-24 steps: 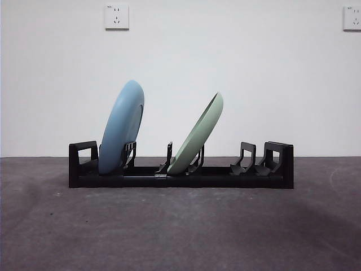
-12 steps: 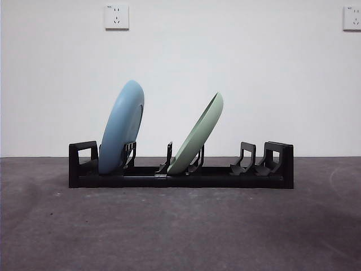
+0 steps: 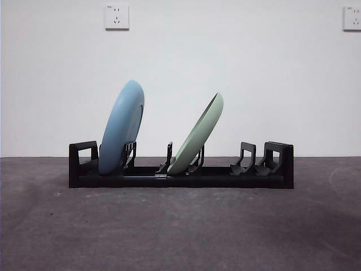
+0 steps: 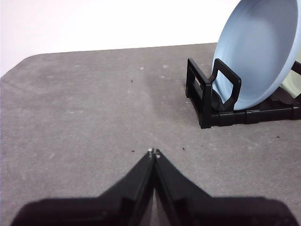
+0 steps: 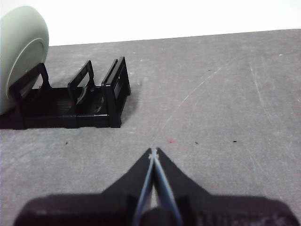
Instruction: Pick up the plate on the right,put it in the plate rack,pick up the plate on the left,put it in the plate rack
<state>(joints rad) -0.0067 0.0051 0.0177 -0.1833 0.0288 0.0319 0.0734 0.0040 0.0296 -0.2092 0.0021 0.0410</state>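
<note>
Black plate rack point(image 3: 180, 179) sits mid-table w/ both plates in it. Blue plate point(image 3: 122, 129) stands in the slot at one end, leaning on a divider; green plate point(image 3: 197, 135) is near the middle, tilted more. Slots at the other end hold nothing. Left gripper point(image 4: 154, 152) is closed, holding nothing, over the grey table point(image 4: 84, 108), apart from rack's blue-plate end. Right gripper point(image 5: 153, 151) likewise closed, off the other end.

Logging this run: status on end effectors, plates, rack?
Left end effector and right end effector both shut, empty, off the rack. Blue plate and green plate both slotted in the plate rack, leaning. Nothing blocking.
</note>
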